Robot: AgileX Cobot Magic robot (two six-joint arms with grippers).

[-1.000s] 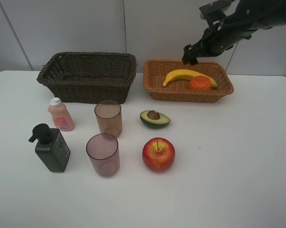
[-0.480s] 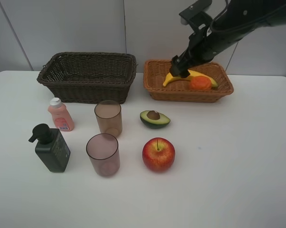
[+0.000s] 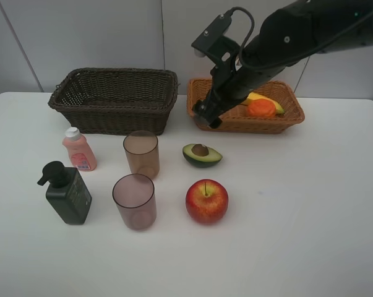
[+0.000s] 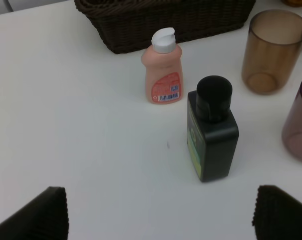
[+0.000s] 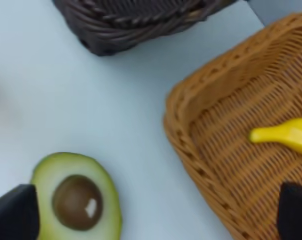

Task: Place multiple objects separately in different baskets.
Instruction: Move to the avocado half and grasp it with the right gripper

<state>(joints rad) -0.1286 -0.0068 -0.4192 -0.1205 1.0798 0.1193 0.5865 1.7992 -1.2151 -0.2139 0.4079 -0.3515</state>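
My right gripper (image 3: 206, 116) hangs open over the tan basket's (image 3: 285, 120) near-left corner, above and behind the avocado half (image 3: 201, 154). The wrist view shows its fingers wide apart and empty (image 5: 153, 215), with the avocado (image 5: 75, 200) below. A banana (image 3: 263, 98) and an orange (image 3: 261, 108) lie in the tan basket. The dark basket (image 3: 115, 102) holds nothing. An apple (image 3: 206, 200), two cups (image 3: 141, 153) (image 3: 135, 201), a pink bottle (image 3: 79, 150) and a pump bottle (image 3: 67, 193) stand on the table. My left gripper (image 4: 158, 215) is open short of the pump bottle (image 4: 212, 130).
The white table (image 3: 297, 216) runs to a grey wall behind the baskets. The right arm's dark links cross above the tan basket and hide part of the banana. The left arm is outside the exterior view.
The right arm has swung left and toward the front, from above the tan basket's back edge to its near-left corner, staying open. The objects have not moved.
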